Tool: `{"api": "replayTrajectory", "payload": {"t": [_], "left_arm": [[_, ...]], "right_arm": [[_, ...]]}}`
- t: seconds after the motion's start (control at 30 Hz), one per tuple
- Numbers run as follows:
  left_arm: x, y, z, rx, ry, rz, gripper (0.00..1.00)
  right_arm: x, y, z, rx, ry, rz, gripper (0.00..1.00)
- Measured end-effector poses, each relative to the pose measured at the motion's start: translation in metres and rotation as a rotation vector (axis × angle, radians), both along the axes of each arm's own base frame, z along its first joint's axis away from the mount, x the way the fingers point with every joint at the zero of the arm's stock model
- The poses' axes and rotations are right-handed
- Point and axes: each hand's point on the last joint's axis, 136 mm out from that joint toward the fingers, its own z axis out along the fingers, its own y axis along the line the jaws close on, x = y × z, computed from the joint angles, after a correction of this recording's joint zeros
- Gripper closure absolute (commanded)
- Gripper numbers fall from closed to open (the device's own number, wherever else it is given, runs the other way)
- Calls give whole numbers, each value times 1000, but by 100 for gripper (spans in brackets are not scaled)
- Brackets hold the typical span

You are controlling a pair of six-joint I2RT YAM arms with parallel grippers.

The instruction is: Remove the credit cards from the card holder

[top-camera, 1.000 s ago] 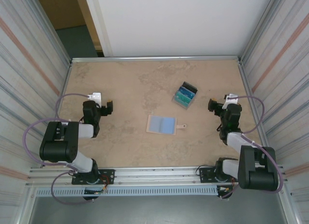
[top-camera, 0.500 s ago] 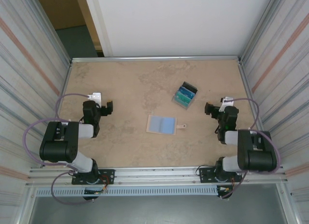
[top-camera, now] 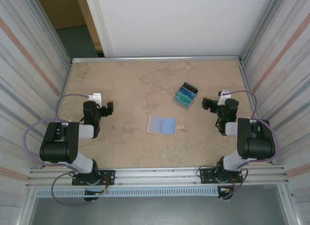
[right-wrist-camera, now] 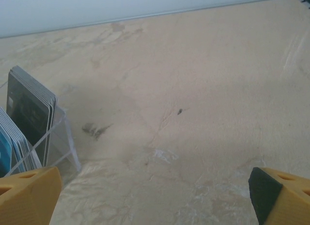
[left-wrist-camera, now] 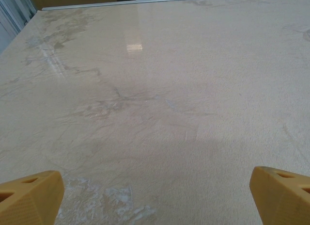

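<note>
The card holder (top-camera: 162, 124) lies spread flat mid-table, tan with pale blue inner panels and a small snap tab (top-camera: 181, 126) on its right edge. The credit cards stand in the clear tray behind it; I cannot make any out on the panels. To its left, well apart, my left gripper (top-camera: 109, 108) stands open; in the left wrist view the left gripper (left-wrist-camera: 155, 200) has bare table between its orange fingertips (left-wrist-camera: 34, 196). My right gripper (top-camera: 207, 104) is open too, to the holder's upper right. In the right wrist view the right gripper (right-wrist-camera: 155, 196) holds nothing.
A clear plastic tray (top-camera: 186, 95) of teal, blue and dark cards stands behind the holder, just left of the right gripper; the tray (right-wrist-camera: 63, 137) sits at the left edge of the right wrist view. Metal walls fence the table on both sides.
The right arm has come down and its gripper has moved back and left, closer to the clear tray. The left arm and the holder have not moved.
</note>
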Motion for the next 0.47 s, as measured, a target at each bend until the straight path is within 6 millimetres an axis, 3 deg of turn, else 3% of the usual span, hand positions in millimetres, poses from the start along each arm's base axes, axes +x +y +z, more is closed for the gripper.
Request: {"api": "replayTrajectory", "payload": {"t": [0.47], "left_arm": [[0, 0, 0, 0, 0, 0, 1]], "right_arm": [[-3, 1, -7, 3, 32, 3, 1]]}}
